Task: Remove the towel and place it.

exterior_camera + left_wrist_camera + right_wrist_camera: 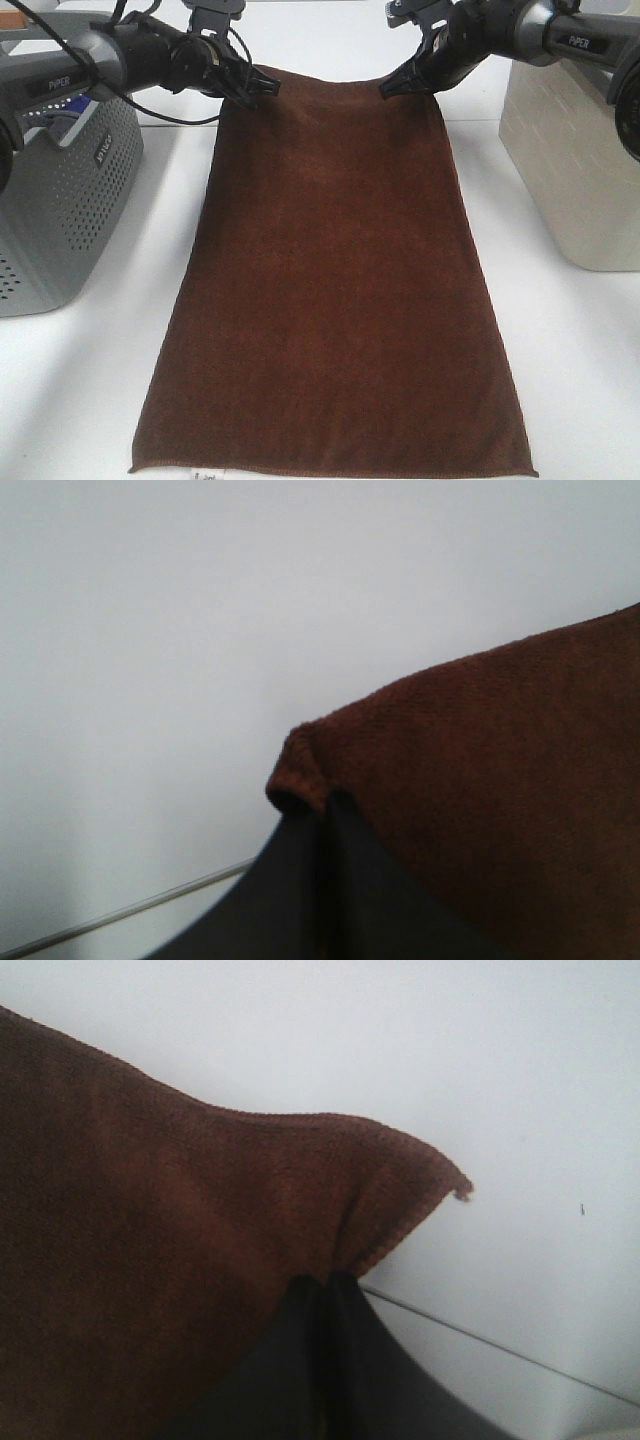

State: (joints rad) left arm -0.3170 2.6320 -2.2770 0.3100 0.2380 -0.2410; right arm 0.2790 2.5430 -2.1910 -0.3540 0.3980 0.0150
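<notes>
- Across the white desk (90, 400), seen from the high camera, the towel (335, 300) is spread lengthwise, its near short edge lying flat by the front of the desk and its far short edge lifted at both corners
- On that near edge a small white tag (205, 476) is seen, partly cut off by the picture's border
- At the left side of the desk a grey perforated bin (60, 210) is stood, well apart from the towel's long edge
- At the right side a beige container (575, 170) is stood, likewise apart from the towel
- Over the far left corner the left tool (268, 90) is held closed, that corner of the towel being pinched between its dark fingers (290, 880); in the left wrist view the cloth is bunched into a small fold just above the fingertips
- Over the far right corner the right tool (390, 88) is clamped on the towel's other corner, the hemmed edge being drawn into a point beside its fingers (300, 1360)
- Between the two tools the far edge sags slightly
</notes>
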